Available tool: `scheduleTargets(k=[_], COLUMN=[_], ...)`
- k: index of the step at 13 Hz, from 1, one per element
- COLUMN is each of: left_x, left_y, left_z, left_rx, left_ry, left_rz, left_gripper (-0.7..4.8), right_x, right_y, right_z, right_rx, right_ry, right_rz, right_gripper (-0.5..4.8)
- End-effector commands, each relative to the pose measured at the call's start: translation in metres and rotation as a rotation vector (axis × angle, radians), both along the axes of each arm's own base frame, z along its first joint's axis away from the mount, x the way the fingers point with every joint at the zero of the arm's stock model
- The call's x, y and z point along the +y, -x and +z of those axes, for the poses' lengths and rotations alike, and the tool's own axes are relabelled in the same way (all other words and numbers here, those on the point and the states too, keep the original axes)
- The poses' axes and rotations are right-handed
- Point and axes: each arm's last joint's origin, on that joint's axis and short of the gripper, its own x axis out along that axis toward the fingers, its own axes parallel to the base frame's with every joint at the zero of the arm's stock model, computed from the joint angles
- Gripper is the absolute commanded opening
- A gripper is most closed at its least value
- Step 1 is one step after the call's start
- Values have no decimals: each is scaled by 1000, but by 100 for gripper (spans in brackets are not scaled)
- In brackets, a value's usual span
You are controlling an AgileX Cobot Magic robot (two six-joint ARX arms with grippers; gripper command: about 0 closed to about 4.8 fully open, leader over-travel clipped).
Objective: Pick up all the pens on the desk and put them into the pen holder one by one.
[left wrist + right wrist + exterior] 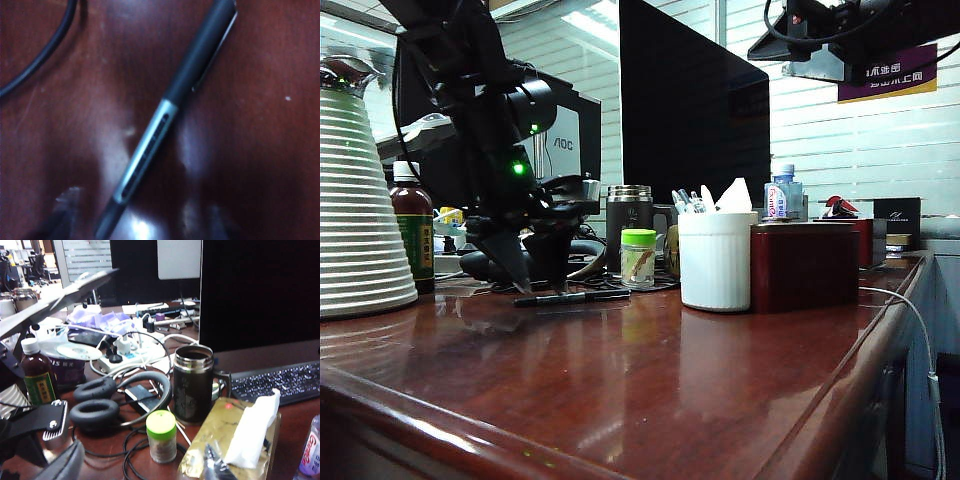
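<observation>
A black pen (572, 297) with a silver grip (150, 145) lies flat on the reddish-brown desk (650, 400). My left gripper (535, 272) points down over it, open. In the left wrist view the left gripper (142, 220) has a blurred fingertip (65, 207) on each side of the pen, and I cannot tell if either touches it. The white pen holder (717, 262) stands to the right with pens (685, 200) sticking out of it. My right arm (820, 45) hangs high at the upper right. Its gripper (140, 470) is open and empty above the clutter.
A big white ribbed cone (360, 200) and a brown bottle (412, 235) stand at the left. A green-capped jar (638, 258), a thermos mug (628, 215), headphones (105, 400) and cables sit behind the pen. A dark red box (805, 265) touches the holder's right side. A cable (40, 55) runs near the pen.
</observation>
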Motion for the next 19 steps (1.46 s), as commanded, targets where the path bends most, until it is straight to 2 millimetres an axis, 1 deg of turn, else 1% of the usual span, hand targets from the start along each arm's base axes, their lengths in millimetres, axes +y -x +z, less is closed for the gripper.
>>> scheduleTargets(k=[1, 2, 3, 4, 5, 6, 7, 8, 10, 12, 13, 16, 17, 18, 19], left_x=[-1, -1, -2, -14, -32, -40, -59, -65, -78, -92, -101, -116, -122, -104, -103], left_y=[-2, -3, -4, 13, 28, 33, 44, 47, 53, 60, 66, 80, 88, 108, 111], left_z=[-17, -17, -11, 84, 117, 125, 133, 134, 129, 120, 112, 105, 102, 61, 53], left_rx=[57, 53, 54, -142, -243, -275, -312, -315, -324, -346, -362, -494, -523, -643, -654], left_ry=[-17, -16, 56, 518, 650, 674, 714, 731, 776, 859, 895, 983, 1056, 1066, 1089], left_rz=[19, 19, 109, 99, 19, -13, -75, -86, -100, -116, -137, -174, -136, 143, 162], left_gripper=[145, -13, -5, -5, -5, -5, -5, -5, -5, -5, -5, -5, -5, -5, -5], right_x=[-3, -3, -3, -5, -7, -8, -11, -14, -23, -35, -46, -60, -61, -61, -61], right_y=[0, 0, 0, 1, 3, 3, 5, 5, 7, 10, 14, 22, 24, 23, 23], right_z=[2, 2, 2, 4, 4, 5, 8, 9, 13, 20, 26, 36, 39, 34, 32], right_rx=[-5, -5, -5, -4, 6, 3, 2, -1, -12, -36, -57, -94, -103, -52, -29], right_ry=[3, 3, 3, 3, 5, 4, 5, 4, 3, 1, 1, 0, 0, 1, 3], right_rz=[-6, -7, -11, -10, -2, 1, -7, -17, -36, -67, -100, -139, -145, -136, -136], right_gripper=[306, 306, 306, 306, 306, 305, 305, 305, 305, 305, 305, 305, 305, 305, 305])
